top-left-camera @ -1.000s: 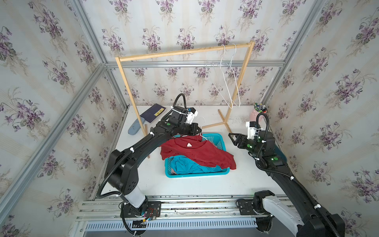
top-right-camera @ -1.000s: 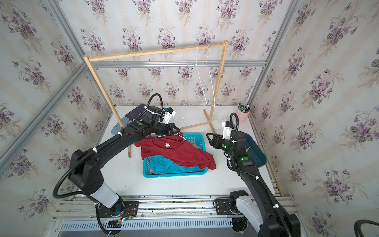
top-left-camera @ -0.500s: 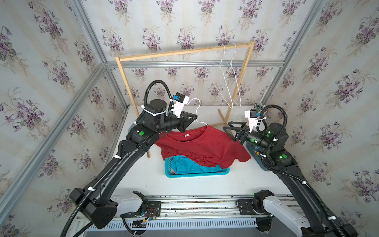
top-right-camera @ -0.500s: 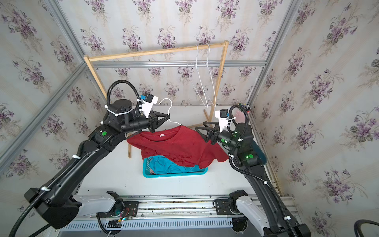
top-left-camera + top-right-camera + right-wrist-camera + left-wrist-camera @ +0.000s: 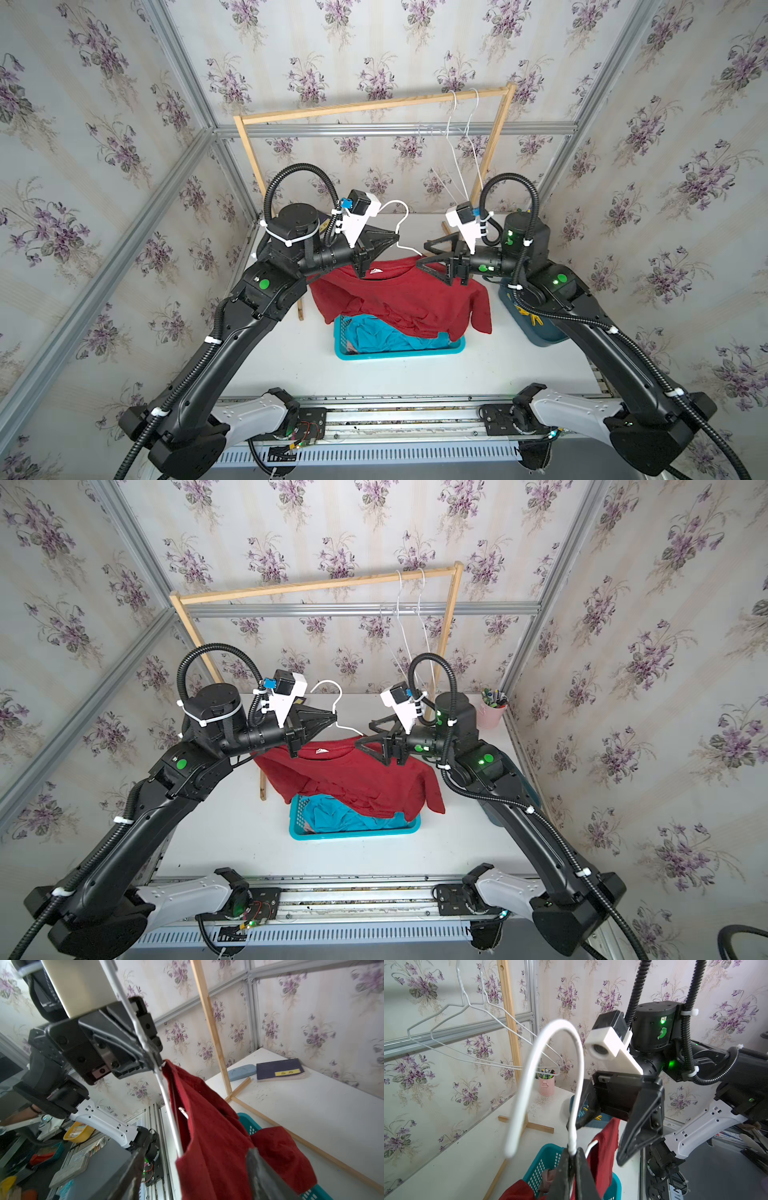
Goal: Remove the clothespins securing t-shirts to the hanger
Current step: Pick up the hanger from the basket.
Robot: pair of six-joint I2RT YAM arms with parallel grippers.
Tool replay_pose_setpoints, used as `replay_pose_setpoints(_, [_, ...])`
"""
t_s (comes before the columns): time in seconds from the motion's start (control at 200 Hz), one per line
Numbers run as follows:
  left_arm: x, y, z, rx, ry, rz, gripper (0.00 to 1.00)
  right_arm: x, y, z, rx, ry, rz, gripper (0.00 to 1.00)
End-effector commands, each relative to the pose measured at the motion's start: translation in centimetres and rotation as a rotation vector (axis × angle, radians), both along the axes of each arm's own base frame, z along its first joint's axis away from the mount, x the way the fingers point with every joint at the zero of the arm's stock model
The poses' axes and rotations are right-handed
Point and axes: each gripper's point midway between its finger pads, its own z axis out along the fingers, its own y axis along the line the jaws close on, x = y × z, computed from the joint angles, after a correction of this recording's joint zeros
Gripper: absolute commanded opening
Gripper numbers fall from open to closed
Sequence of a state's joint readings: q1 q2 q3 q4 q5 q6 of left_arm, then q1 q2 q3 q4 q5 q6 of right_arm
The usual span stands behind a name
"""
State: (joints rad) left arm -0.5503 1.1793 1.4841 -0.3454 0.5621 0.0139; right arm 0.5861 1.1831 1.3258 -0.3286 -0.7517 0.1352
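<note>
Clothespins (image 5: 527,316), a few yellow ones, lie in the dark blue bin (image 5: 540,336) on the right of the worktop (image 5: 291,365), so some of the unpegging looks done. Two bare wire hangers (image 5: 461,137) dangle from the wooden rack (image 5: 374,106) at the far side, and the turquoise t-shirt (image 5: 386,336) is bundled in the teal basket (image 5: 399,355). That leaves the dark red t-shirt (image 5: 407,295), and it is up in the air on the white hanger (image 5: 559,1023). The left end effector (image 5: 395,239) is clamped tight on the hanger's neck just below the hook. The right end effector (image 5: 422,254) has its jaws apart at the shirt's right shoulder, gripping nothing. I can't make out a pin on the red shirt from any view, so I can't tell whether any is left on it. It reads as the last garment to clear. A second ago that shirt lay slumped over the basket with both arms down low. Now both arms have risen, the shoulders are spread, and only the hem trails into the basket.
</note>
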Motion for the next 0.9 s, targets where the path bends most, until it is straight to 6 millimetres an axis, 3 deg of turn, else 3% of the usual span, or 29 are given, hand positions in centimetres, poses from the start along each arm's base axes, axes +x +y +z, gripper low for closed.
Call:
replay_pose_setpoints(0.0, [-0.2, -0.1, 1.4, -0.017, -0.068, -0.012, 0.0, -0.2, 0.6, -1.6, -0.068, 0.017, 0.028, 0.48])
replay_pose_setpoints(0.125, [-0.5, 0.1, 1.6, -0.016, -0.082, -0.012, 0.0, -0.5, 1.6, -2.8, -0.115, 0.022, 0.081, 0.1])
replay_pose_setpoints(0.17, [-0.5, 0.2, 1.6, -0.015, -0.087, -0.009, 0.0, -0.6, 1.7, -2.6, -0.125, -0.001, 0.09, 0.0])
replay_pose_setpoints(0.345, [-1.1, 0.5, 0.7, 0.009, -0.071, -0.021, 0.34, -0.5, 0.9, -1.1, -0.156, -0.17, 0.073, 0.0])
replay_pose_setpoints(0.415, [-1.5, 0.8, 0.2, 0.021, -0.058, -0.02, 0.65, -0.9, 0.7, -0.7, -0.175, -0.221, 0.1, 0.0])
replay_pose_setpoints(0.455, [-1.7, 1.0, -0.1, 0.028, -0.04, -0.027, 0.76, -1.1, 0.7, -0.8, -0.194, -0.231, 0.118, 0.0])
replay_pose_setpoints(0.674, [-1.8, 2.1, -0.3, 0.004, 0.057, -0.102, 0.79, -0.5, 0.8, -1.5, -0.268, -0.235, 0.14, 0.0])
replay_pose_setpoints(0.894, [-1.4, 1.2, -0.3, 0.002, 0.066, -0.162, 0.77, -0.7, 1.8, -0.3, -0.216, -0.249, 0.199, 0.0])
